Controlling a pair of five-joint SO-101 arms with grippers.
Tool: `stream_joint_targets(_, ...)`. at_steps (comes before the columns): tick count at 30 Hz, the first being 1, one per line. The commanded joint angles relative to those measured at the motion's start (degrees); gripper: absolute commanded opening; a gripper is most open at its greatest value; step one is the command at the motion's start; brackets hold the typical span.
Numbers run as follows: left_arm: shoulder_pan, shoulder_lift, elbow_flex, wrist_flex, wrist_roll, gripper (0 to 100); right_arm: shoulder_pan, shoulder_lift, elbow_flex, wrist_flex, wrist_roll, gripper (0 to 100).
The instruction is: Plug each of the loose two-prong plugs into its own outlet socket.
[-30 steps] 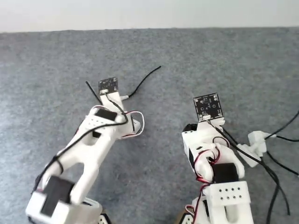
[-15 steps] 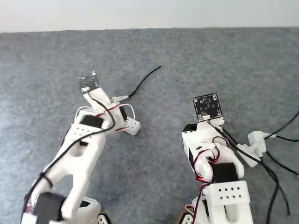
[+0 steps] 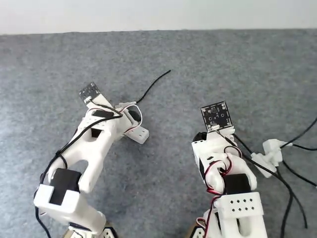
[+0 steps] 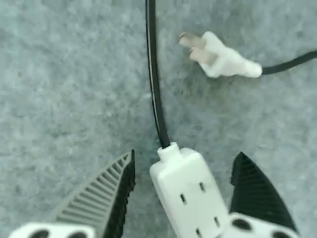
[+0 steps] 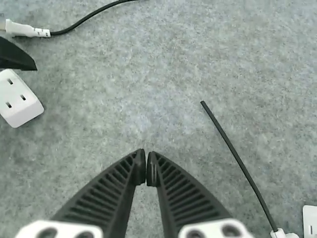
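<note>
A white outlet block (image 4: 190,196) with two-slot sockets lies on the grey carpet, its black cord (image 4: 153,74) running away from it. My left gripper (image 4: 187,157) is open, one dark finger on each side of the block with a gap on both sides. Just beyond lies a loose white two-prong plug (image 4: 218,57) on a black cable. From above, the block (image 3: 137,133) pokes out beside the left arm and the plug (image 3: 126,105) lies close to it. My right gripper (image 5: 146,166) is shut on nothing, low over bare carpet, with the block (image 5: 17,104) and plug (image 5: 25,30) off to its side.
A thin black cable (image 5: 237,158) crosses the carpet near my right gripper. More white plug hardware (image 3: 270,148) with several black cables lies by the right arm's far side. The carpet's middle and back are open.
My left arm's wrist has turned above the outlet block, which now shows beside it. The right arm has shifted only slightly.
</note>
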Motion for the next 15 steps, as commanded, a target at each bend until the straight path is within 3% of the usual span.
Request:
stream_joint_targets(1, -0.09, -0.18, -2.33, 0.44, 0.62, 30, 0.40, -1.01, -0.79, -1.27, 0.79, 0.9)
stream_joint_targets(5, 1.67, -0.09, -1.36, 0.35, 0.62, 29, 0.48, -1.01, -0.79, -1.27, 0.79, 0.9)
stream_joint_targets(11, 6.68, -0.09, -0.75, 0.18, 0.00, 13, 0.66, -1.19, -0.88, -1.27, 0.79, 0.9)
stream_joint_targets(15, 8.79, -0.09, -0.04, -2.11, -3.16, 10, 0.75, -1.36, -0.88, -1.27, 0.88, 0.9)
